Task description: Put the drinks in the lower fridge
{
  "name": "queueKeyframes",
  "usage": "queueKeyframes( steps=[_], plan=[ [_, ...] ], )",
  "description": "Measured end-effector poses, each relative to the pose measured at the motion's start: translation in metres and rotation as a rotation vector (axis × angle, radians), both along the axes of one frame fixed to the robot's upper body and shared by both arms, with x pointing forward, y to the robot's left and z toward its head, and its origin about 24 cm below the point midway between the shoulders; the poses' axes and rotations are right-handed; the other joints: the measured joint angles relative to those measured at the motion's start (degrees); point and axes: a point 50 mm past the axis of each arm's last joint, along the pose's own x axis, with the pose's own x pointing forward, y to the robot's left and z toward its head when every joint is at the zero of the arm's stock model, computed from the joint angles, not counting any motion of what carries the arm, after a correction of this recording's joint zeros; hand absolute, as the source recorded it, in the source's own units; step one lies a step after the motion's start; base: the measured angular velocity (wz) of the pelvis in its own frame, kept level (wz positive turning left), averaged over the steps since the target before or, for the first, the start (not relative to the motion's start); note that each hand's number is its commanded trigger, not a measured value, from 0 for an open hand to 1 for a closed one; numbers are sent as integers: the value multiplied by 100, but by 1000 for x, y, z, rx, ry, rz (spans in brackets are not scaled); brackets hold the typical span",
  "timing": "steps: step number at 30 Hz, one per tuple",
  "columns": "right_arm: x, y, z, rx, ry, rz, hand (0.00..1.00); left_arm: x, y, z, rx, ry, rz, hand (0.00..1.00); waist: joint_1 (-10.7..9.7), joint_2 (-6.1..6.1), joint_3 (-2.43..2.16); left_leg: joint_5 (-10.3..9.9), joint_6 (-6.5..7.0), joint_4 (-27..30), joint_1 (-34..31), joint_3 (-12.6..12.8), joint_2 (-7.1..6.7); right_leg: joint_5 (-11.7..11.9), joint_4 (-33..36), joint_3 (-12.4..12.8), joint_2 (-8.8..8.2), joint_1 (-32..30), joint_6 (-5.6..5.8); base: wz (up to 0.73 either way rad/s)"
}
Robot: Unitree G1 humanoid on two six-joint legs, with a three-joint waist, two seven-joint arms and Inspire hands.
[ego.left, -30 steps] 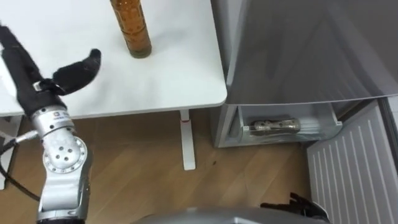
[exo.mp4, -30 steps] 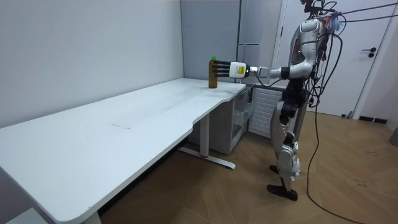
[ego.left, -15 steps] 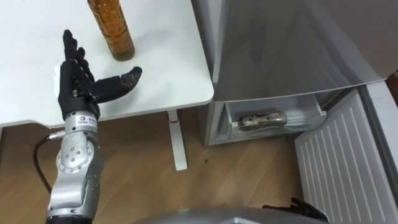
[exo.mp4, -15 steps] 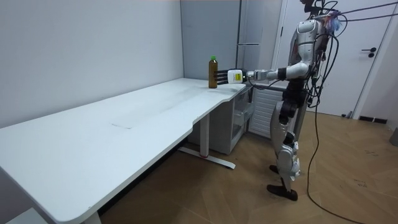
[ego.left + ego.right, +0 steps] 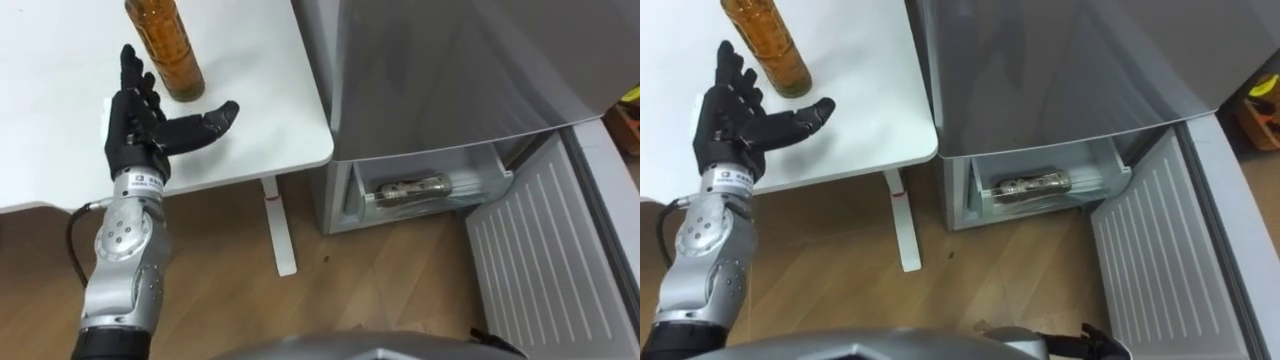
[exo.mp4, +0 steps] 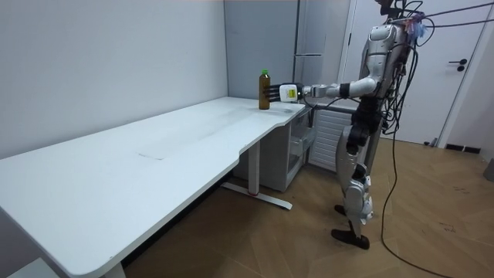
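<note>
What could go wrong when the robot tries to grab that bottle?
1. The open left hand is beside the tall bottle, not around it. A sideways bump might tip it over.
2. The bottle stands near the corner of the table, so a tipped bottle might roll off onto the floor.
3. Another bottle already lies in the open lower drawer; the new one might knock against it.

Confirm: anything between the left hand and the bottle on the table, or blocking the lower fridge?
Nothing visible. The open left hand is close beside the bottle, with bare table between them. The lower fridge door stands open; its drawer holds a second bottle lying flat. The right hand shows low, near that door.
</note>
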Motion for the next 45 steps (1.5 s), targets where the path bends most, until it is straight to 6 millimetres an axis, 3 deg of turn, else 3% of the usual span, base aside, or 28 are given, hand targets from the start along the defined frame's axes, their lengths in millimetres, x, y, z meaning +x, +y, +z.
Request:
queueKeyframes(
  steps=[8, 15, 24, 31, 38, 45],
  plan=[
    [-16, 0, -1, -11, 69, 46, 0, 1, 12, 0, 8, 8, 96, 0, -15, -35, 19, 0, 0, 13, 49, 123, -2, 0, 73, 148, 4, 4, 1, -9],
    [-30, 0, -1, -21, 155, 141, 0, 12, 32, 19, 17, -64, 237, 0, -34, -23, 34, -3, 0, -46, 108, 130, 1, -15, 171, 294, 36, -14, 7, -5],
    [-62, 2, 0, 1, 278, 167, 0, 12, 41, 24, 26, -80, 317, 0, -43, -69, 13, -2, 0, -65, 156, 154, 6, -14, 192, 370, 67, -17, 4, -3],
    [-61, 5, -1, 8, 283, 182, 0, 13, 42, 25, 26, -80, 349, 0, -39, -183, 28, -30, 3, -81, 211, 237, 14, -14, 220, 459, 86, -12, 5, -7],
    [-66, 10, -2, 37, 328, 194, 0, 20, 42, 16, -7, -33, 353, 0, -65, -134, 32, -44, 11, -81, 270, 283, 18, -13, 282, 450, 84, -10, 5, -2],
    [-66, 11, -2, 46, 362, 260, 0, 24, 39, -1, -96, 40, 291, 0, -284, -121, 22, -47, 9, -80, 279, 285, 19, -9, 295, 448, 86, 0, 0, 0]
  ],
)
